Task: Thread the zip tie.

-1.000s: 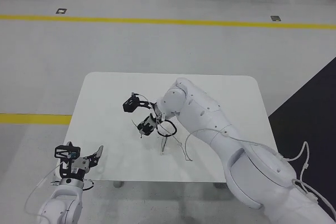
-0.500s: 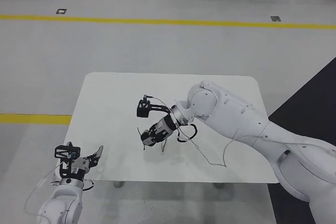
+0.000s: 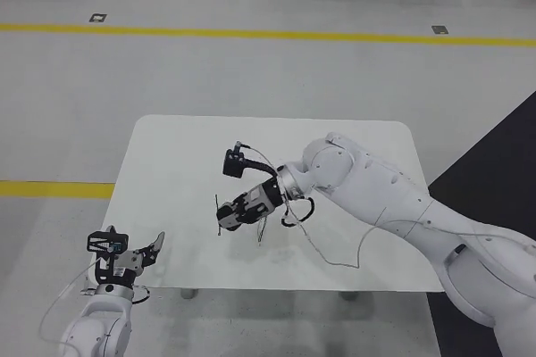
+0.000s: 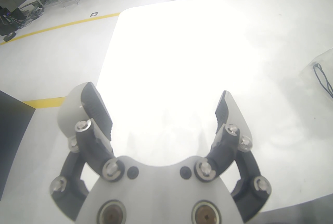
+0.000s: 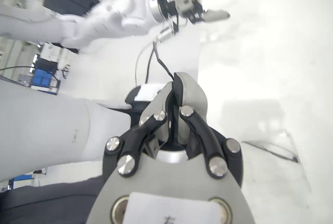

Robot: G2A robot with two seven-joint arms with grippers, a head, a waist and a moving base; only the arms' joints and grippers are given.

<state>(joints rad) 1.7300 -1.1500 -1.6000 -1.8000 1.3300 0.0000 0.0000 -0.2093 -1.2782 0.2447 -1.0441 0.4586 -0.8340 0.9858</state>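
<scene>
– Pinched shut, the jaws of the right gripper [image 5: 175, 79]: grey metal fingers with black ribbed pads, pressed together on a thin black plastic zip tie [image 5: 162, 63].

– Which end has it got?

– Can't tell from here. A kinked length pokes out past the fingertips and hangs free in the air. Nothing else is touching it.

– And where is all that?

– Over the middle of the white table [image 3: 357, 143] with the rounded corners, a little toward the left arm's side and lifted off the top. A fine dark strand [image 5: 273, 153] lies flat on the table near that wrist. I couldn't say what it is.

– The other arm?

– The left gripper [image 4: 156, 100], same grey and black build, sits at the table's near corner, well apart from the tie. Its jaws are spread wide with nothing between them.

– So no threading yet.

– Not to my eye. I'd call this the pick-up done and the hand-over pending, because one gripper alone can't feed the tail through the head. I reckon the open gripper has to come in over the table and close on the free length. Then the two must line up the tip with the slot. The tie is thin and springy, so a slightly skewed grip would send the tip wide.
</scene>
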